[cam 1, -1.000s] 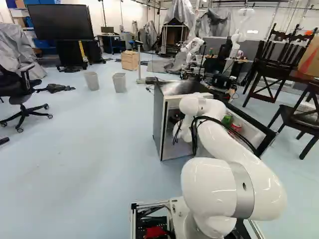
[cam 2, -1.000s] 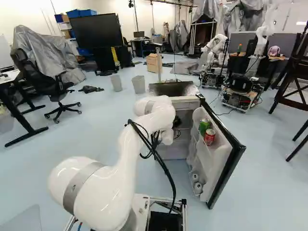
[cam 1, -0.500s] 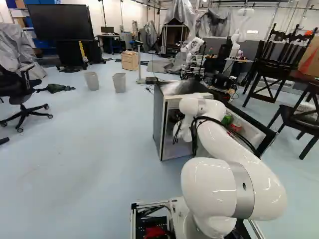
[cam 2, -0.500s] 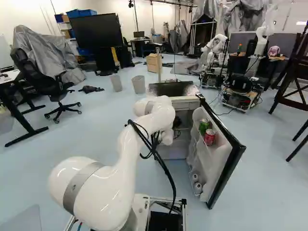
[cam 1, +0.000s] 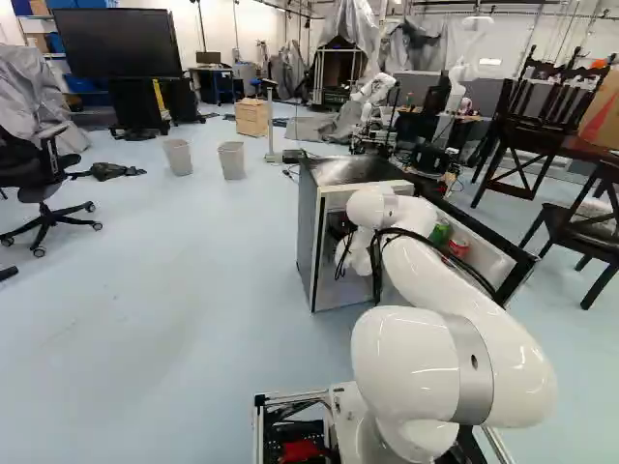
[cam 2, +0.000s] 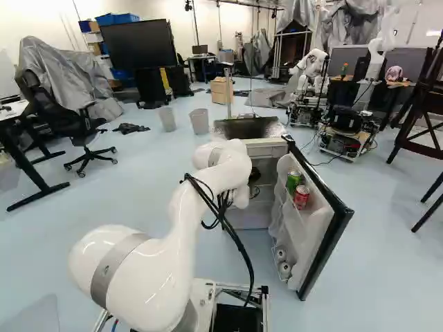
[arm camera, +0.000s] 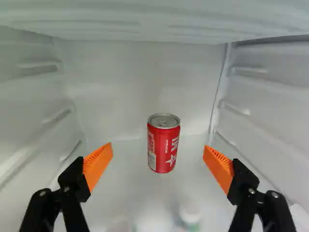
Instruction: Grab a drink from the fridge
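Note:
Inside the fridge (cam 2: 249, 220), whose door stands open, the dark gripper (cam 2: 255, 176) shows only in part beyond the white arm. In the wrist view the gripper (arm camera: 158, 157) is open, its orange pads (arm camera: 98, 164) wide apart with nothing held. A red can (arm camera: 163, 145) stands upright on the fridge's inner surface, ahead of the fingers and roughly centred between their lines, touching neither. On the door's rack are a green can (cam 2: 293, 181) and another red can (cam 2: 301, 197).
The fridge's side walls (arm camera: 270, 116) flank the gripper, with a ridged surface (arm camera: 159, 21) above. Blurred pale items (arm camera: 189, 215) lie nearer the gripper than the can. The opened door (cam 2: 331, 238) stands right of the arm. Another robot (cam 2: 311, 69) is farther back.
In the base views my arm has shifted only very slightly at the fridge's opening. The base, the fridge and the door's cans have not visibly moved.

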